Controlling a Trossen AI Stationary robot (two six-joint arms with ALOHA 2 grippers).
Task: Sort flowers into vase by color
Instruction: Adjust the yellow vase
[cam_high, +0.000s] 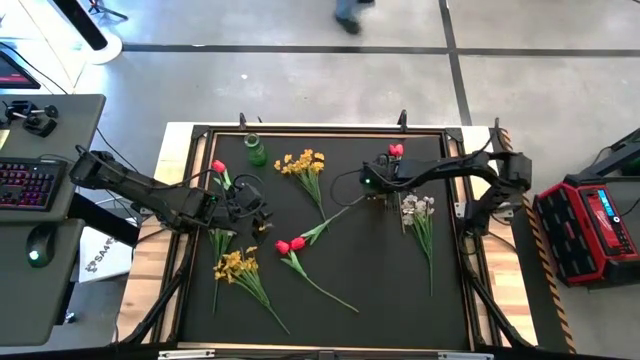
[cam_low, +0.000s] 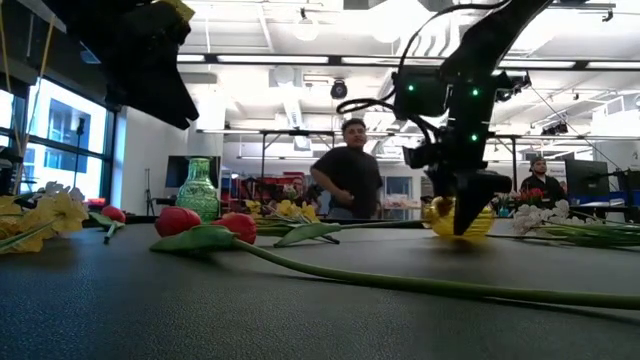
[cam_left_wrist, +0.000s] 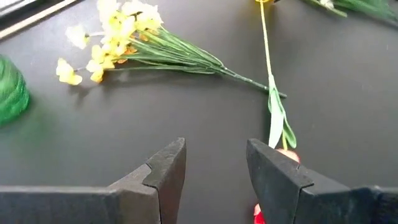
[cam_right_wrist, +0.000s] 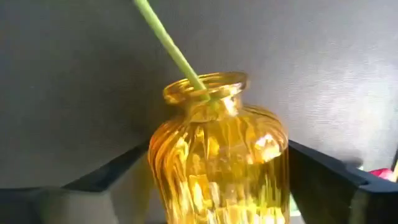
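A ribbed yellow glass vase (cam_right_wrist: 217, 162) sits between the fingers of my right gripper (cam_right_wrist: 217, 186), at the table's far middle (cam_high: 372, 190). A green stem (cam_right_wrist: 171, 46) runs into its mouth. My left gripper (cam_left_wrist: 214, 155) is open and hangs over the mat left of centre (cam_high: 260, 217), next to a red tulip bloom (cam_left_wrist: 285, 155). A green vase (cam_high: 256, 150) stands at the far left. Yellow bunches (cam_high: 305, 165) (cam_high: 238, 265), red tulips (cam_high: 290, 245) (cam_high: 218, 168) (cam_high: 396, 150) and a white sprig (cam_high: 418, 210) lie flat on the mat. My right gripper pinches the yellow vase by its belly (cam_right_wrist: 273, 155), one finger (cam_right_wrist: 329, 180) on each side, coming from above and pointing down. The vase's mouth (cam_right_wrist: 205, 87) points away from the wrist. In the low view the vase (cam_low: 460, 220) is at table height; whether it is lifted clear I cannot tell.
The black mat is ringed by a raised frame (cam_high: 190, 135). A long tulip stem (cam_high: 325, 290) crosses the near middle. Beyond the table a person (cam_low: 350, 175) stands, another (cam_low: 540, 180) is farther right. A keyboard desk (cam_high: 40, 180) is at the left.
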